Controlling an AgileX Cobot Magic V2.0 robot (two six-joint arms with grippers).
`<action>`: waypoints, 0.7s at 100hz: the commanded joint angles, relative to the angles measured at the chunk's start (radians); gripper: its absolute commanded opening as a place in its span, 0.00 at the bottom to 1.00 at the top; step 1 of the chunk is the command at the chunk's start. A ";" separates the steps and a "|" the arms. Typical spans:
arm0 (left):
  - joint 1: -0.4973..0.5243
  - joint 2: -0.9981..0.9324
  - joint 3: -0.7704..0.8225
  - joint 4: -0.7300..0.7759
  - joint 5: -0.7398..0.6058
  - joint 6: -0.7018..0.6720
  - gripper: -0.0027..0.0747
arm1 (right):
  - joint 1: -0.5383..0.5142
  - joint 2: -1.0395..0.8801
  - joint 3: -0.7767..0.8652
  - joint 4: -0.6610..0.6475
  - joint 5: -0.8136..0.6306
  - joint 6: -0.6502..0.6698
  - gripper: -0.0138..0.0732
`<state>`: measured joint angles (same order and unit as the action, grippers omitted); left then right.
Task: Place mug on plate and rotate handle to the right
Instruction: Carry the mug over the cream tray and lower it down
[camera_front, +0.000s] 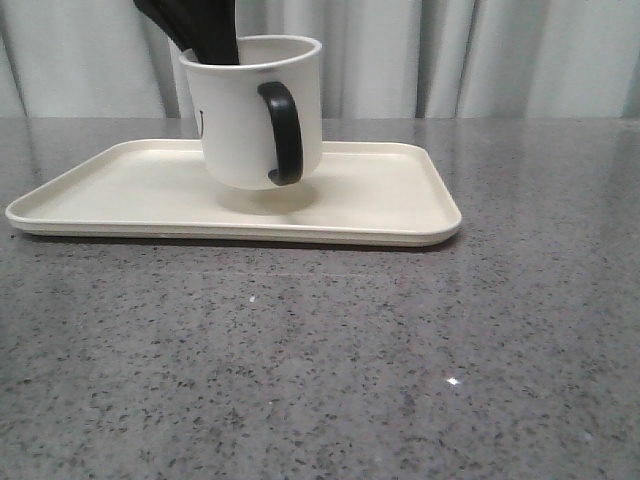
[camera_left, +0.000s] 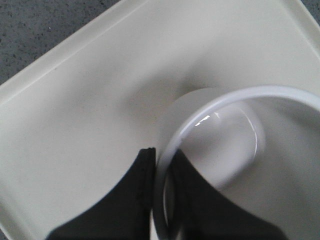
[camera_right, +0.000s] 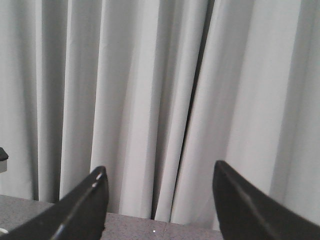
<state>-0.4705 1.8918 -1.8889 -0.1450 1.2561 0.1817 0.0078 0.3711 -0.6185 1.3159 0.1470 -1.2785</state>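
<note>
The white mug (camera_front: 240, 120) hangs just above the middle of the cream plate (camera_front: 400, 190), with a shadow under its base. Its black handle (camera_front: 283, 130) faces the camera, slightly to the right. A bit of black print shows at the mug's left edge. My left gripper (camera_front: 205, 40) comes down from above and is shut on the mug's rim. In the left wrist view one finger (camera_left: 200, 200) is inside the mug (camera_left: 225, 140) and the other outside, over the plate (camera_left: 90, 100). My right gripper (camera_right: 160, 172) is open with nothing in it, and faces the curtain.
The plate lies on a grey speckled table (camera_front: 330, 360). A pale pleated curtain (camera_front: 480, 60) hangs behind the table's far edge.
</note>
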 joint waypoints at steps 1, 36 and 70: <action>-0.007 -0.038 -0.034 -0.016 0.000 -0.006 0.01 | 0.000 0.016 -0.034 0.001 -0.023 -0.010 0.69; -0.007 -0.026 -0.034 -0.016 0.006 -0.006 0.01 | 0.000 0.016 -0.034 0.001 -0.023 -0.010 0.69; -0.007 -0.017 -0.034 -0.013 0.006 -0.006 0.01 | 0.000 0.016 -0.034 0.001 -0.023 -0.010 0.69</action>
<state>-0.4705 1.9291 -1.8889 -0.1450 1.2524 0.1817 0.0078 0.3711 -0.6185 1.3159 0.1470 -1.2785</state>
